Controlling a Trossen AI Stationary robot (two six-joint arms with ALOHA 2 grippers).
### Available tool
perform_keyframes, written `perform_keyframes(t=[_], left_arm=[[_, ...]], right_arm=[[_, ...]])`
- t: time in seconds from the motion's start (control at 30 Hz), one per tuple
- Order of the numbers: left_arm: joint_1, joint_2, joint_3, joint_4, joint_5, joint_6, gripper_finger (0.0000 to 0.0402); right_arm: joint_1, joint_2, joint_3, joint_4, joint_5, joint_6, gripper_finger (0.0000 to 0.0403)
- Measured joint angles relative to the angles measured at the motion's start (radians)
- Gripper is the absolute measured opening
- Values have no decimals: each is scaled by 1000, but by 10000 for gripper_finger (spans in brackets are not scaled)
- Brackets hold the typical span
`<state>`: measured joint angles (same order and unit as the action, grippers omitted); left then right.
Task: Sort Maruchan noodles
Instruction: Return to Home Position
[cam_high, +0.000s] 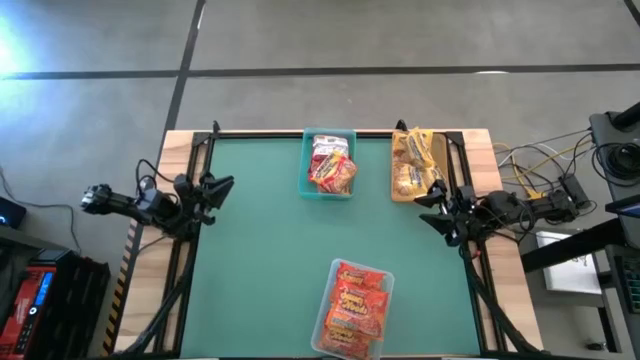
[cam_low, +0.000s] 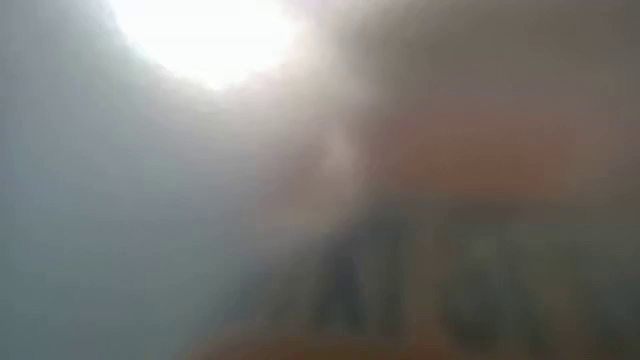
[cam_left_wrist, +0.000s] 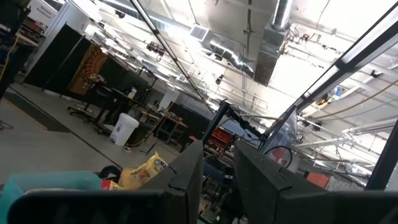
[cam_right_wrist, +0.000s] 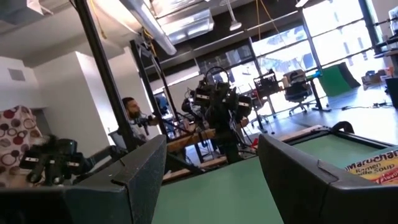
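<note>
The Maruchan noodles lie sorted in three bins on the green table. Red-and-white packets (cam_high: 332, 165) fill the teal bin (cam_high: 308, 172) at the far edge. Yellow packets (cam_high: 410, 165) sit in the tan bin (cam_high: 437, 150) at the far right. Red-orange packets (cam_high: 358, 305) are in the clear bin (cam_high: 330, 335) at the near edge. My left gripper (cam_high: 218, 190) hovers nearly closed at the table's left edge. My right gripper (cam_high: 430, 207) is open at the right edge, just near-side of the tan bin. Neither holds anything.
A black frame rail (cam_high: 300, 133) runs along the table's far edge, and wooden borders (cam_high: 505, 290) flank the mat. Green mat (cam_high: 270, 240) lies bare between the bins. The low view is covered by a blur. A person (cam_right_wrist: 134, 112) sits beyond the table.
</note>
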<state>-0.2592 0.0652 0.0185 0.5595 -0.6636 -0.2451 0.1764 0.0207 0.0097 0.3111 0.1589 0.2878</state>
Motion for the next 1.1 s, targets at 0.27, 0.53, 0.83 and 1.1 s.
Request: perform_keyframes(t=[0.27, 0.53, 0.83, 1.1], left_arm=[[0, 16, 2, 0, 0, 0, 75], [0, 23, 2, 0, 0, 0, 75], [0, 25, 3, 0, 0, 0, 75], [0, 25, 3, 0, 0, 0, 75]], right_arm=[[0, 1, 0, -1, 0, 0, 242], [0, 2, 0, -1, 0, 0, 242], [0, 2, 0, -1, 0, 0, 242], [0, 2, 0, -1, 0, 0, 242]])
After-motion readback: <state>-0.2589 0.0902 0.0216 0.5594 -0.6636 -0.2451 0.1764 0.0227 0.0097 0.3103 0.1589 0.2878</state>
